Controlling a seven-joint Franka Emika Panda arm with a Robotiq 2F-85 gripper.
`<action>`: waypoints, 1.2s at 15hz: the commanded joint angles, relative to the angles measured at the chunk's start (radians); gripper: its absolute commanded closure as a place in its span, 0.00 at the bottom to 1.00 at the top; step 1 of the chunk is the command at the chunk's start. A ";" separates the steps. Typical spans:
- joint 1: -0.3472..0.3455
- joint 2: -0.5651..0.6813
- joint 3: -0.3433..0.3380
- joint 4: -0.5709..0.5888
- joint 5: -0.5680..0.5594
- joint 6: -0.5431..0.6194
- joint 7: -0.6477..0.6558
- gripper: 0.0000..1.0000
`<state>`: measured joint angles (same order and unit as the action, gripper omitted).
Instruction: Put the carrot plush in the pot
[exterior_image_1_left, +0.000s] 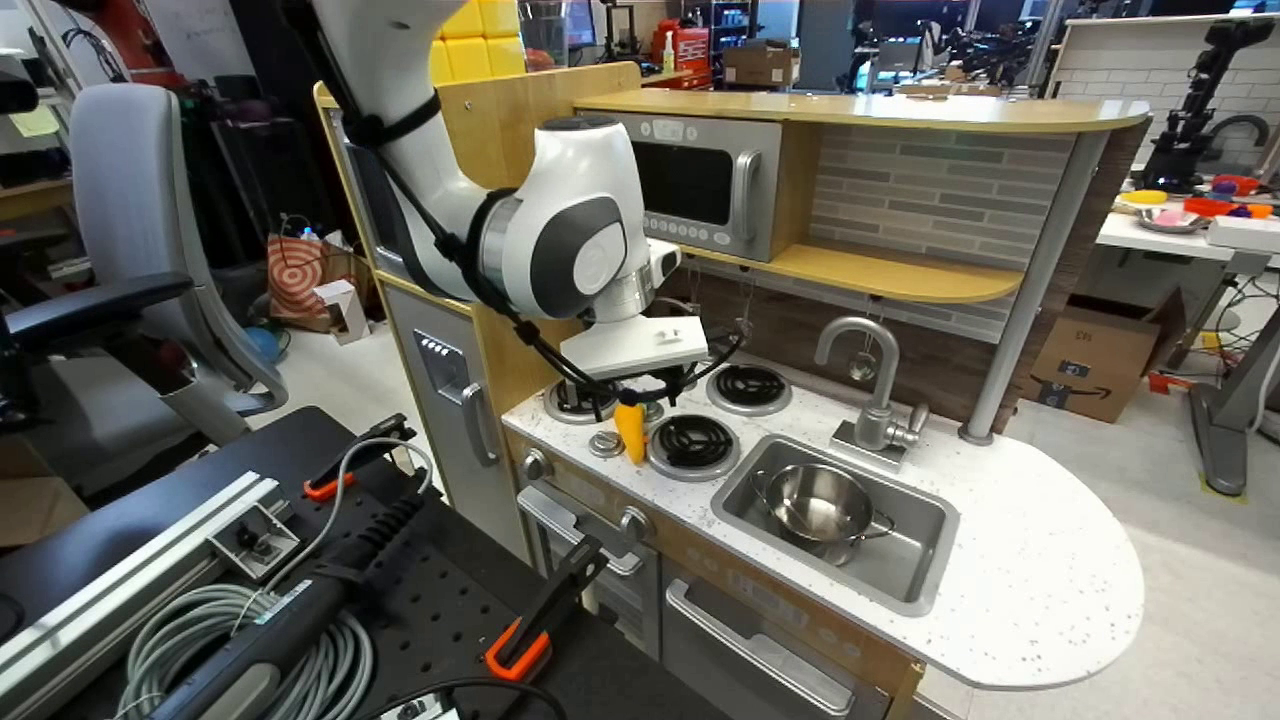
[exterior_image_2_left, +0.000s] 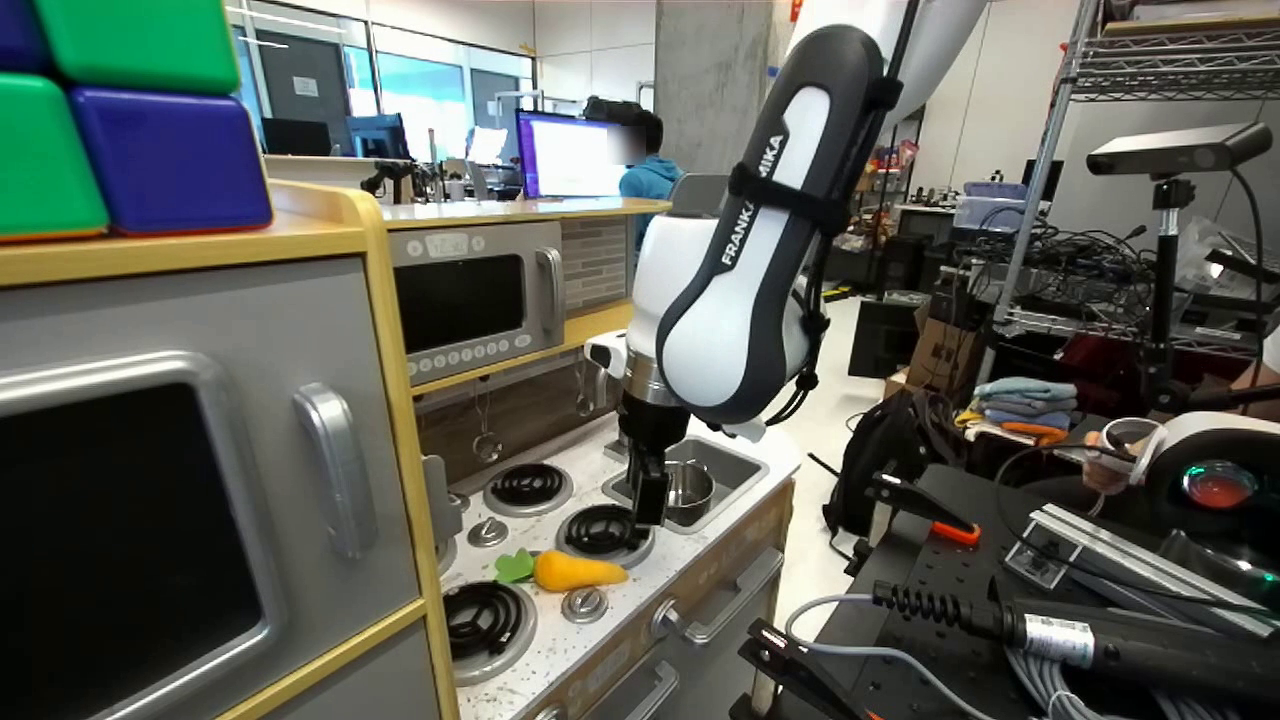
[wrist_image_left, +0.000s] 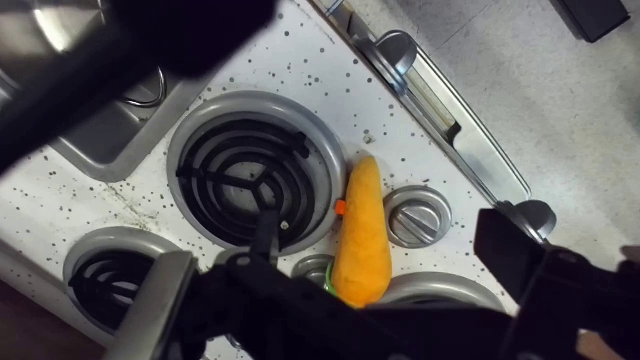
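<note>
Two black fingers (wrist_image_left: 506, 248) of the gripper (wrist_image_left: 380, 230) are standing wide apart, and in the wrist view the carrot plush (wrist_image_left: 364, 235) is showing in the gap between them. The gripper is hovering above the speckled white counter (exterior_image_1_left: 1040, 570), and the plush is lying on that counter. It is resting just beside a coil burner (wrist_image_left: 257, 175), while a silver knob (wrist_image_left: 419, 217) is sitting close on its other side. In an exterior view its green leafy end (exterior_image_2_left: 514, 566) is lying near a second knob (exterior_image_2_left: 488, 532).

Past the burner, the pot (exterior_image_1_left: 820, 500) is sitting inside the grey sink (exterior_image_1_left: 940, 565), well apart from the plush, and a faucet (exterior_image_1_left: 884, 385) is arching behind it. The white arm (exterior_image_1_left: 590, 240) is bending down over the stove in both exterior views. A microwave (exterior_image_1_left: 690, 185) is sitting above the burners. Farther out, a black table (exterior_image_1_left: 450, 600) is holding coiled grey cable (exterior_image_1_left: 352, 655), and a person in blue (exterior_image_2_left: 652, 178) is showing beside a lit monitor (exterior_image_2_left: 560, 155).
</note>
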<state>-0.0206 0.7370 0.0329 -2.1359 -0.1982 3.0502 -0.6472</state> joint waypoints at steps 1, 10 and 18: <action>0.063 0.153 -0.041 0.137 -0.064 0.052 0.091 0.00; 0.190 0.407 -0.098 0.370 -0.069 0.236 0.255 0.26; 0.133 0.364 -0.060 0.341 -0.089 0.239 0.282 0.88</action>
<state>0.1534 1.1292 -0.0485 -1.7693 -0.2459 3.2598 -0.3858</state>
